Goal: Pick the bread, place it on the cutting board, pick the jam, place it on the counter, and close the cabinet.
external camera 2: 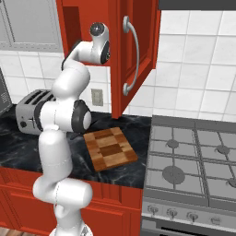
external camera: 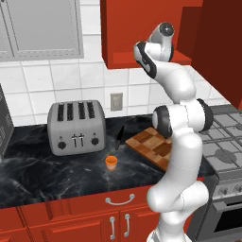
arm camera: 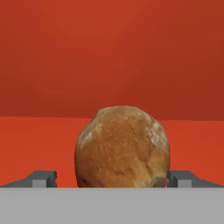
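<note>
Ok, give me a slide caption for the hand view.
Round brown bread on the red cabinet shelf, between the open pincer tips.

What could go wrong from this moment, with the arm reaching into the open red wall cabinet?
1. The claw straddles the round brown loaf with its fingertips wide apart; a round shape may roll or slip as they close.
2. The red cabinet door hangs open beside the arm, so the withdrawing elbow might clip it.
3. The small orange jar already sits on the black marble counter near the checkered wooden cutting board, so a swinging arm could knock it.
</note>
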Motion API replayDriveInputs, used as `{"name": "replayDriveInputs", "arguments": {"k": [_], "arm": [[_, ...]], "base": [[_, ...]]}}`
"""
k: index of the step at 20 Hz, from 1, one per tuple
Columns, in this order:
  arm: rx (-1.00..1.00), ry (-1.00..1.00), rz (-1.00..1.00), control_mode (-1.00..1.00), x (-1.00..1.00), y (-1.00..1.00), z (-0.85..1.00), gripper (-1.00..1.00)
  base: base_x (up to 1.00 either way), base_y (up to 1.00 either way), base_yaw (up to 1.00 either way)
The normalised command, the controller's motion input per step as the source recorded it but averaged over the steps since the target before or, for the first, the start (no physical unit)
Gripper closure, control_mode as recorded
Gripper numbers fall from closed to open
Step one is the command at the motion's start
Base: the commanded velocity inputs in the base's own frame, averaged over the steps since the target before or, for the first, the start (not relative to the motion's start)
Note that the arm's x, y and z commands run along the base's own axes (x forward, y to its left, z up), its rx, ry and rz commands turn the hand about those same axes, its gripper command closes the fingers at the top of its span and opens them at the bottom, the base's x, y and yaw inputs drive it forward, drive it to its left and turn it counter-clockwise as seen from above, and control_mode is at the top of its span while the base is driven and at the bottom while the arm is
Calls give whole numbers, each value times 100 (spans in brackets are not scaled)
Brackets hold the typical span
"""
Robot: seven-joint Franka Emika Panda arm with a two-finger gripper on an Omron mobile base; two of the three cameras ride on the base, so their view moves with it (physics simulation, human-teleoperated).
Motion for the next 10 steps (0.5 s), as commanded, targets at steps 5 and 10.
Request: {"name": "replayDriveInputs", "arguments": {"k": [5,10], "arm": [[0,0,0,-100,16,-9,-4,-100],[0,0,0,-100,17,-9,-6,-100]], "base": [[0,0,0],[0,0,0]]}}
